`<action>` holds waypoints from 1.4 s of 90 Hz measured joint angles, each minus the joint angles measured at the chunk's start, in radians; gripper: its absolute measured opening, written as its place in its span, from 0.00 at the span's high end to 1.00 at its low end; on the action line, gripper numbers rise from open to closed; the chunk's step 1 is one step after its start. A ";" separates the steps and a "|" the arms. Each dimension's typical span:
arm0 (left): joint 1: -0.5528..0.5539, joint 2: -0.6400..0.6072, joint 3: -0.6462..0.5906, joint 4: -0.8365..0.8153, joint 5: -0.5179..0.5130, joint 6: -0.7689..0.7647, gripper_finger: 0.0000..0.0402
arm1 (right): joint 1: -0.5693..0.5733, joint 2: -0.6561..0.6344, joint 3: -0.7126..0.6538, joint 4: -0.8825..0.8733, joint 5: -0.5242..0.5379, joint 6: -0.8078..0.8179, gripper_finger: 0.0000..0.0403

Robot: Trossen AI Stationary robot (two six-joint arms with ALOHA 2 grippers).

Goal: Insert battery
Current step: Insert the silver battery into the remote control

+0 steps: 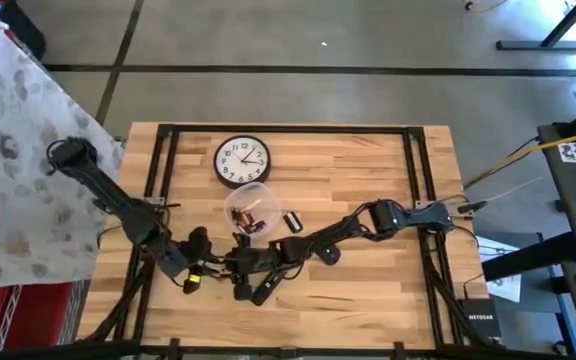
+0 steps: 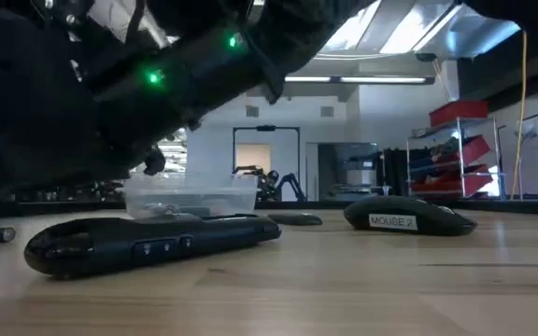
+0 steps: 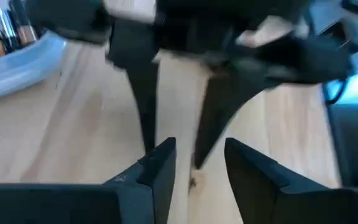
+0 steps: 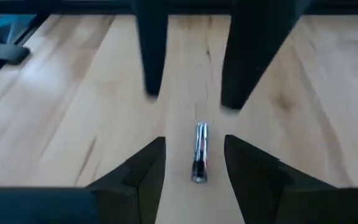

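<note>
Pick-up step in hand. Small silver-and-black cylindrical battery (image 4: 199, 152) lay flat on light wooden desk (image 4: 61, 124), between open fingers of right tool (image 4: 194, 163), not yet gripped. Left tool (image 3: 195, 167) close opposite, also open, empty. Next: lower, close on battery.

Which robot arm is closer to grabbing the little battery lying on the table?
Probably the right one. In the right wrist view the battery lies on the wood, lined up with the gap of the open right gripper. The left gripper is open too, facing it, but no battery shows between its fingers.
</note>
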 joint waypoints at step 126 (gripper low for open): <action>-0.227 0.255 -0.184 0.284 -0.180 -0.149 0.70 | -0.032 0.001 0.002 -0.166 -0.106 0.169 1.00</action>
